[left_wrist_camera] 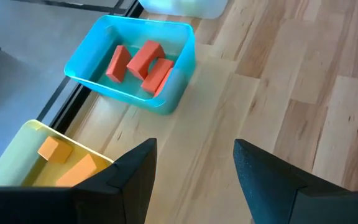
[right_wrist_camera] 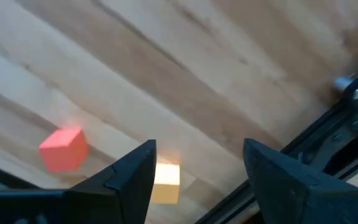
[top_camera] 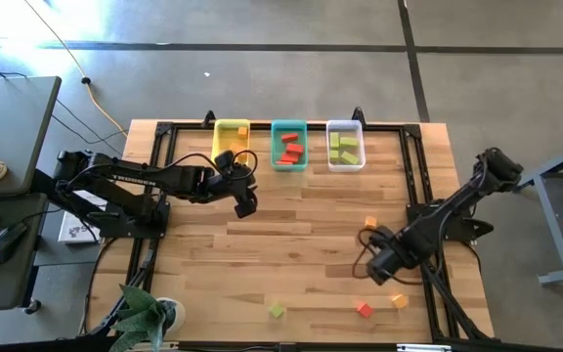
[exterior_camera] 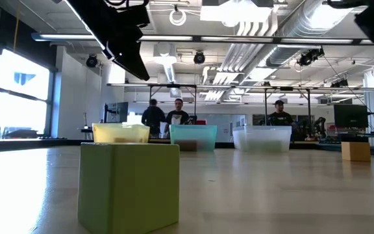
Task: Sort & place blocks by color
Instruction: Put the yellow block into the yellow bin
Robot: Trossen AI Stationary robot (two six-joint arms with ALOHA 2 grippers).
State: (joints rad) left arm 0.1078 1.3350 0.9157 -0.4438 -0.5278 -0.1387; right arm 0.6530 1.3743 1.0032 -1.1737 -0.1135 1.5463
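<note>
My left gripper [top_camera: 245, 202] hangs open and empty above the table, just near of the yellow bin [top_camera: 231, 140]. Its wrist view shows orange blocks [left_wrist_camera: 73, 163] in that bin and red blocks [left_wrist_camera: 143, 64] in the teal bin [left_wrist_camera: 166, 99]. Green blocks [top_camera: 345, 147] lie in the clear bin [top_camera: 345, 125]. My right gripper [top_camera: 379, 266] is open and empty over the table's near right part. An orange cube [right_wrist_camera: 165, 182] and a red cube [right_wrist_camera: 63, 148] lie on the wood below it. Loose on the table are a green cube [top_camera: 277, 310], the red cube [top_camera: 364, 309] and two orange cubes [top_camera: 399, 300] [top_camera: 370, 223].
The three bins stand in a row at the table's far edge. A black frame rail [top_camera: 418, 196] runs along the right side beside my right arm, and another [top_camera: 159, 176] along the left. A plant [top_camera: 145, 318] sits at the near left corner. People stand in the room beyond [exterior_camera: 177, 117].
</note>
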